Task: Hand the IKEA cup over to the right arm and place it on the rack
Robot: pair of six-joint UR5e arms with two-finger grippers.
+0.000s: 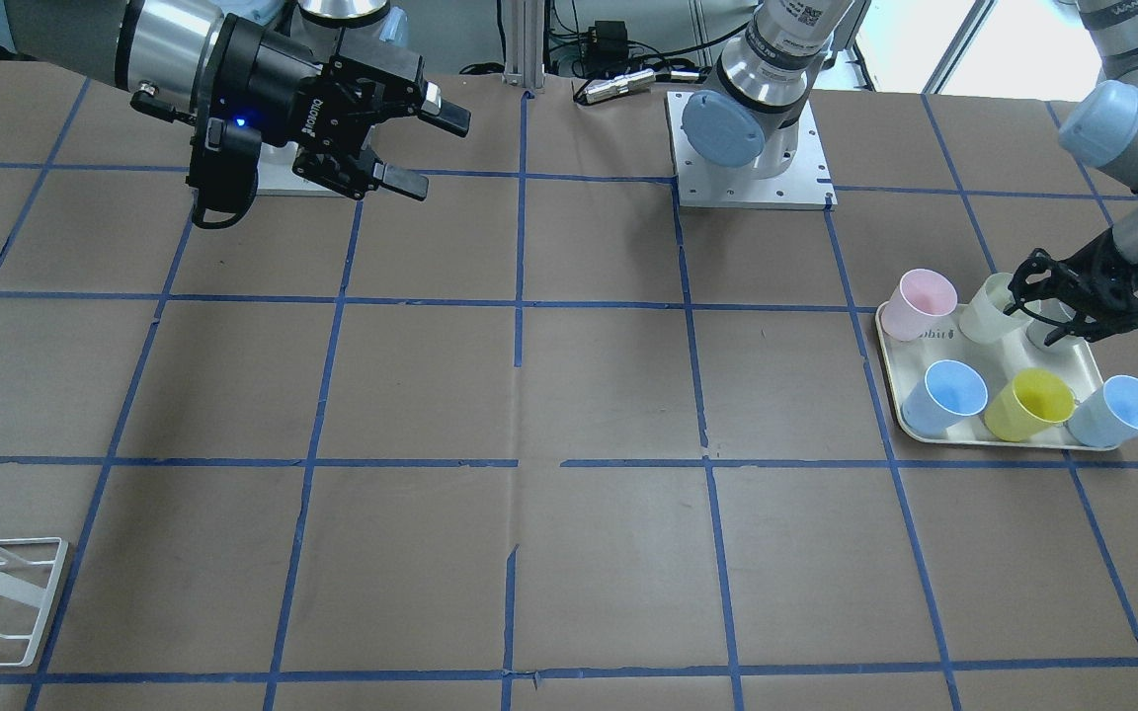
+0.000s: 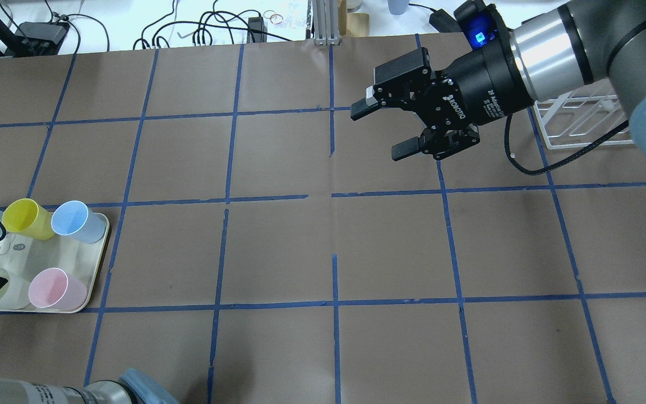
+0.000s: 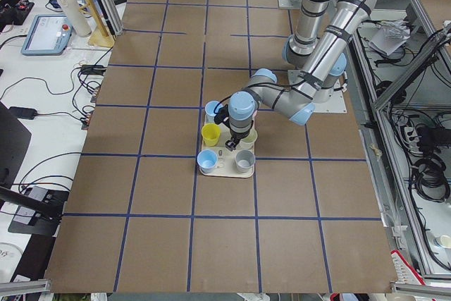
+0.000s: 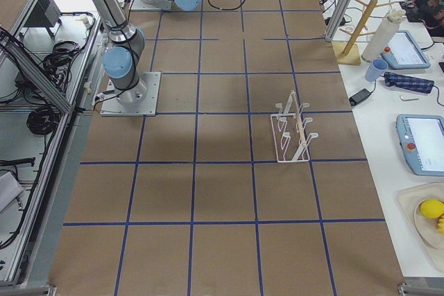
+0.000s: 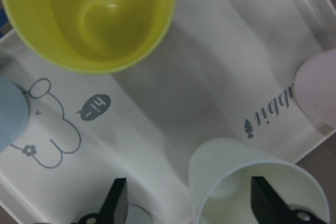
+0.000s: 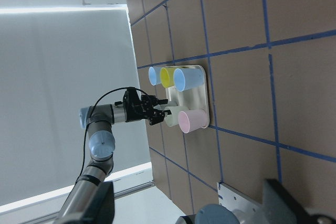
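One finger (image 5: 265,203) of the wide-open left tool (image 5: 189,198) hangs over the IKEA cup (image 5: 231,174) mouth.

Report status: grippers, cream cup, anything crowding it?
Left gripper open at IKEA cup rim, cup on tray. Right gripper open, empty, above table. Pink cup close beside.

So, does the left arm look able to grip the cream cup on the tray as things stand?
Probably yes: the left gripper is open over the cream cup, one finger above its mouth, the other outside its wall, with nothing between.
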